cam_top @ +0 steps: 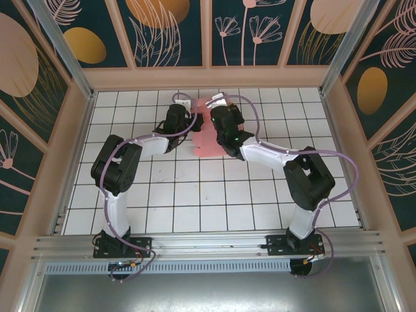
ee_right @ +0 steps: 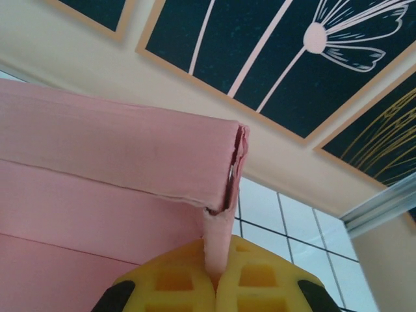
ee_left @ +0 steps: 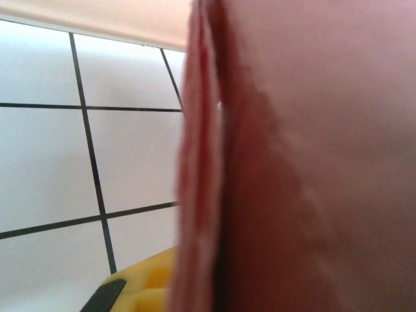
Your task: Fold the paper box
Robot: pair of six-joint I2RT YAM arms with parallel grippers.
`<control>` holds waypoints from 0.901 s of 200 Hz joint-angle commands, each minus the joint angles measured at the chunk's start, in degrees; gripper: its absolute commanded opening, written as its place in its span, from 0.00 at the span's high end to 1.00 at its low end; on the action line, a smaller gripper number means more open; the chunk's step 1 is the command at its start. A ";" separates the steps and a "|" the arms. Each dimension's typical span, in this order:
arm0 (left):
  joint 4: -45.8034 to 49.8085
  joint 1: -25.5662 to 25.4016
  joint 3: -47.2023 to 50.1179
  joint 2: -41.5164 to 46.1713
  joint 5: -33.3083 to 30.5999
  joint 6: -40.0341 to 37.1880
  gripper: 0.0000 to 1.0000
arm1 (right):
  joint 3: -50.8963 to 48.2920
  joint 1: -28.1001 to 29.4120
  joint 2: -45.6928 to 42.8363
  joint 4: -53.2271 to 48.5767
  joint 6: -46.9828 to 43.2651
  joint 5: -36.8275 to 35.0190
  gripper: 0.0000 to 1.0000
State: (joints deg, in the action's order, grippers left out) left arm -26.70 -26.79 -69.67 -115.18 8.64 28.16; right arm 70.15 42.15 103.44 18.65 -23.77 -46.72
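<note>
Since the paper box (cam_top: 207, 145) is thin pink card, it should be very light and springy. It will hold a crease, yet buckle or tear if it is squeezed mid-panel or pulled hard. The safest holds look like the flap edges and the doubled folds, where the layers stiffen each other.

It lies on the far middle of the white-tiled tabletop (cam_top: 195, 201), partly raised between the two wrists. The right gripper (ee_right: 218, 278) is pressed together on a narrow flap that hangs from the end of a folded, tube-like panel; its yellow pads (ee_right: 175, 281) meet with only the card between them. The left gripper (cam_top: 176, 122) is closed too. In its wrist view the card's layered edge runs down against the one yellow pad (ee_left: 148, 286) that shows, so it appears to clamp the sheet.

Both arms reach forward from the near edge, elbows bowed outward and forearms converging on the box from either side.
</note>
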 commanded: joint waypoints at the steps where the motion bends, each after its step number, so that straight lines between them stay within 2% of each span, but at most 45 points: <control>1: -4.07 -1.12 -2.05 0.37 4.12 0.92 1.00 | 1.53 1.69 2.73 3.85 -2.20 -3.65 1.00; 20: -3.98 -1.08 -2.22 0.26 4.43 1.53 1.00 | 2.56 2.14 3.39 4.01 -0.58 -3.79 0.87; 38: -4.04 -1.10 -2.14 0.49 4.75 1.71 1.00 | 3.61 2.28 4.59 4.40 -1.29 -4.91 0.85; 46: -3.98 -1.09 -2.05 0.62 4.75 1.72 1.00 | 3.88 2.23 4.98 4.82 -1.81 -5.23 0.88; 54: -3.98 -1.16 -1.98 0.70 4.70 1.65 1.00 | 4.06 2.22 5.34 5.32 -2.50 -5.77 1.00; 94: -4.15 -1.10 -1.53 1.01 4.55 2.07 1.00 | 3.55 2.49 7.38 12.70 -8.14 -9.33 1.00; 104: -4.06 -1.16 -1.52 1.09 4.59 2.07 1.00 | 3.25 2.56 7.70 14.37 -9.06 -9.57 0.76; 111: -4.03 -1.14 -1.52 1.10 4.58 2.06 1.00 | 3.08 2.52 7.81 15.24 -9.58 -9.62 0.72; 122: -3.99 -1.11 -1.52 1.23 4.52 2.10 1.00 | 2.89 2.54 8.01 16.12 -10.02 -9.58 0.80; 132: -3.93 -1.16 -1.51 1.26 4.54 2.11 1.00 | 2.56 2.54 8.25 17.68 -10.76 -10.05 1.00; 180: -4.22 -1.09 -1.35 1.53 4.74 2.61 1.00 | -0.94 3.49 8.96 28.66 -17.80 -10.10 1.00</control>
State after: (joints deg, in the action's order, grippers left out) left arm -27.16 -26.79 -69.76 -115.26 9.67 31.38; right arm 71.37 44.16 110.83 38.85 -36.29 -57.67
